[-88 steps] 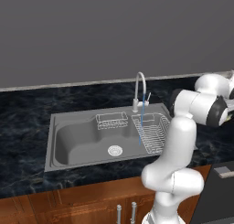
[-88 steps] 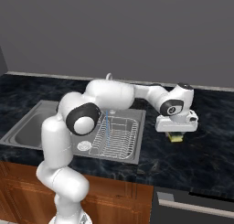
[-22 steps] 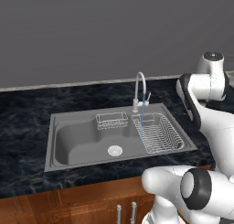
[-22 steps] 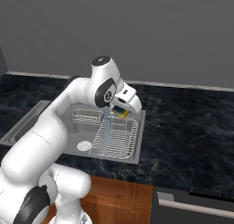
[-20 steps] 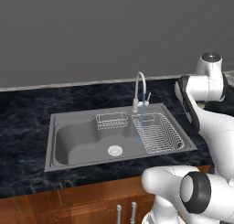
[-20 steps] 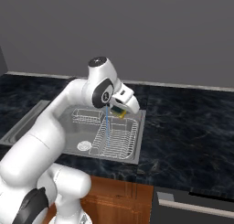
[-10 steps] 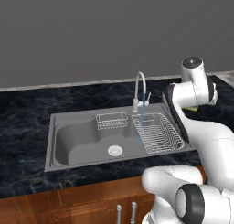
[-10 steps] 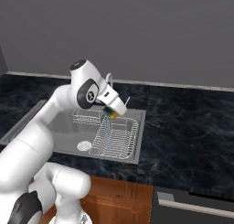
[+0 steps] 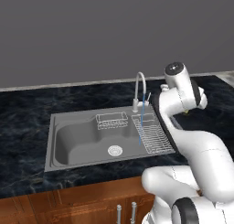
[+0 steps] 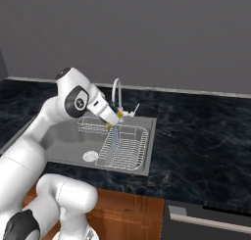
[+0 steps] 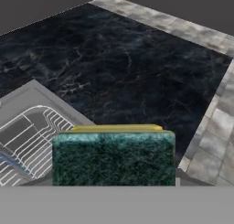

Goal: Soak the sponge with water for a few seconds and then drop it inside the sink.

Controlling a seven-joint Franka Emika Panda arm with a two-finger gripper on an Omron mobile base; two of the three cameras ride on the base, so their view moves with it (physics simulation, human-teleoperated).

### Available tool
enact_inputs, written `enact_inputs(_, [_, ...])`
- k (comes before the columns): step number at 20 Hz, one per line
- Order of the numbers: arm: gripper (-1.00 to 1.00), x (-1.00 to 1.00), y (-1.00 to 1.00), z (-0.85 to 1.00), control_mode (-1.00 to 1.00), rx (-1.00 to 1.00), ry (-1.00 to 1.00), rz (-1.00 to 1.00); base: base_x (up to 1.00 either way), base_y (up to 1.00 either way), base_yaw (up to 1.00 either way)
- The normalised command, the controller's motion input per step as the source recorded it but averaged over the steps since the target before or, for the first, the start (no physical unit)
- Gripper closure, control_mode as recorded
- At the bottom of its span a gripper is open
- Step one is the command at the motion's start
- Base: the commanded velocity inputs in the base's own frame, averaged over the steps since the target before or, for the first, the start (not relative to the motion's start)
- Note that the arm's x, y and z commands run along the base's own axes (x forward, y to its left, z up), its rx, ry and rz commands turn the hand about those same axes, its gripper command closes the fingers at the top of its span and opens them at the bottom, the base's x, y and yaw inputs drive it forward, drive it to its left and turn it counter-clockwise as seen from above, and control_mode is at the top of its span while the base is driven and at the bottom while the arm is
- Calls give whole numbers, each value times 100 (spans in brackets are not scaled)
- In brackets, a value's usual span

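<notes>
The sponge (image 11: 114, 157), yellow with a dark green top, sits in my gripper (image 10: 113, 117), which is shut on it; the sponge hides the fingertips in the hand view. In the right base view the sponge (image 10: 119, 115) lines up with the top of the water (image 10: 112, 136), a thin blue stream falling from the faucet (image 10: 116, 92). In the left base view a yellow bit of the sponge (image 9: 185, 112) peeks from behind the arm, right of the water (image 9: 140, 122) and of the sink (image 9: 77, 141). The hand view looks down on dark counter beyond the sink's corner.
A wire dish rack (image 9: 153, 135) lies in the right part of the sink, under the stream. A small wire basket (image 9: 111, 120) hangs at the back rim. The round drain (image 9: 114, 150) is in the basin's middle. Black marble counter (image 11: 123, 63) surrounds the sink.
The arm has swung left from over the right counter toward the faucet, carrying the sponge. The gripper has stayed shut on it.
</notes>
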Motion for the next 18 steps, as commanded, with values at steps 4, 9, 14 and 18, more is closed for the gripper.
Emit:
enact_inputs(4, [100, -15, 32, 0, -100, -2, -12, -10, 0, 0, 0])
enact_inputs(9, [100, -23, 33, 0, -100, -1, -12, -9, 0, 0, 0])
enact_inputs(14, [100, -31, 33, 0, -100, -1, -12, -7, 0, 0, 0])
enact_inputs(18, [100, -20, 26, 0, -100, -1, -10, -4, 0, 0, 0])
